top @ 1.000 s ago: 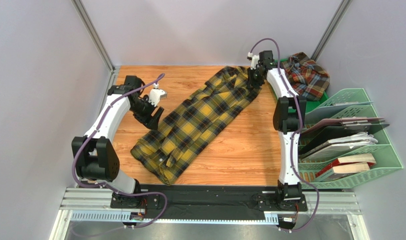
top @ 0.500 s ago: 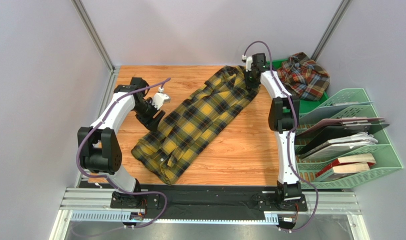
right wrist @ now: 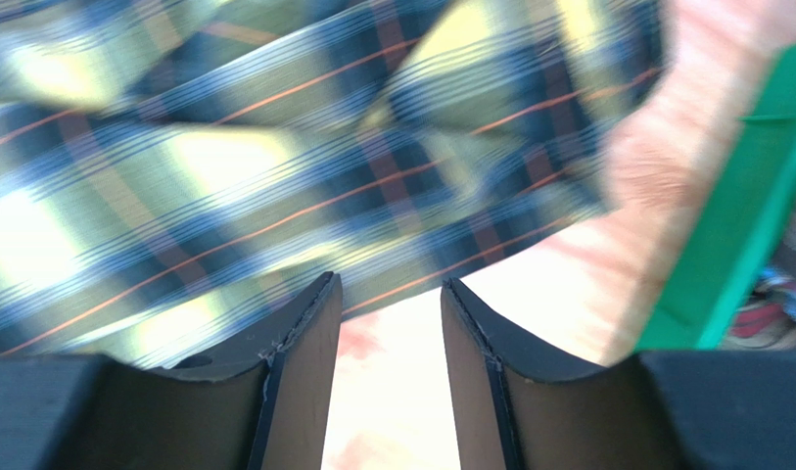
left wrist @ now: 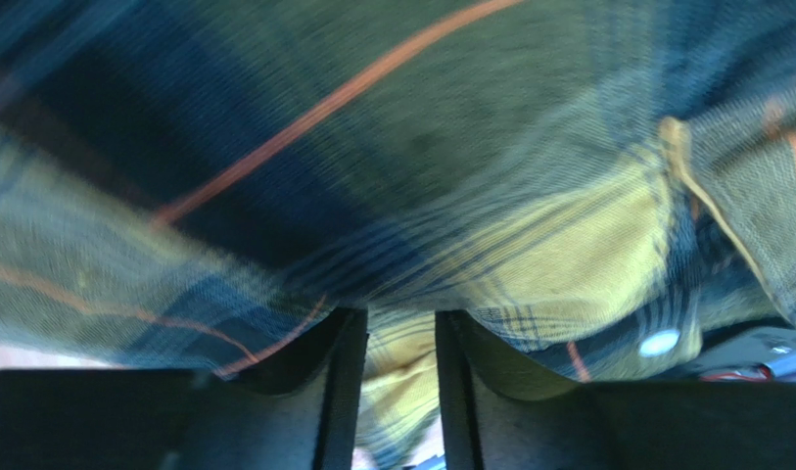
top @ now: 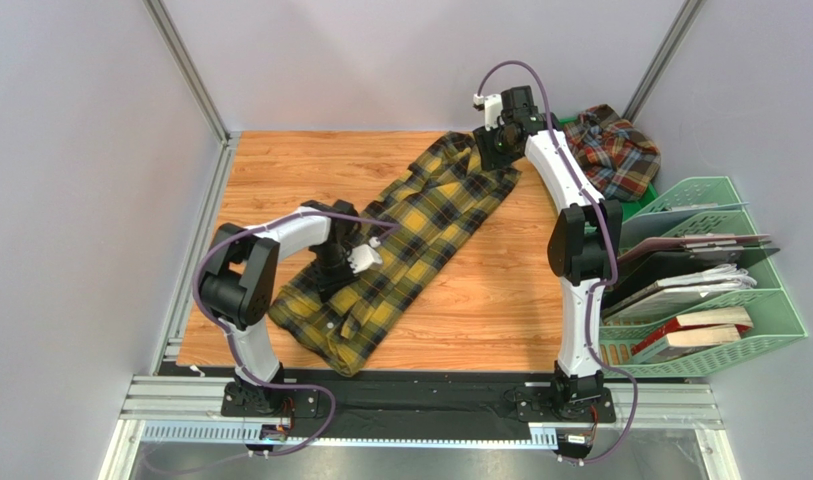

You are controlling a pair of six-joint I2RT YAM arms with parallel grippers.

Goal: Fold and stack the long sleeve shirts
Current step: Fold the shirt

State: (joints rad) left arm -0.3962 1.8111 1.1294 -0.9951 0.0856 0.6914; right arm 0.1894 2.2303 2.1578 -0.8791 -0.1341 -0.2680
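**Left arm swung in over the yellow shirt; right arm drifted along its far end**

Compared with half a second earlier, the left arm had left the shirt's 9 o'clock side and reached across the garment. The left gripper was now above the lower half of the yellow-and-black shirt. That lower half sat a little further toward 3 o'clock than before. The right gripper had risen over the shirt's far end.

In the left wrist view, the left gripper had its jaws drawn close, pinching a fold of yellow check between them, with cloth filling the picture above. In the right wrist view, the right gripper had its jaws spread, with bare wood between them and the shirt's edge just beyond the tips.

The yellow-and-black shirt lay diagonally on the table, running from 1 o'clock to 7 o'clock. Its near corner came close to the table's near edge and its far end close to the far edge. Bare wood showed at 10 o'clock and again at 4 o'clock, between the shirt and the right arm.

The rust-red shirt lay bunched in the green tray at 2 o'clock, well apart from the yellow one. A file rack holding books stood at 4 o'clock beside the table.
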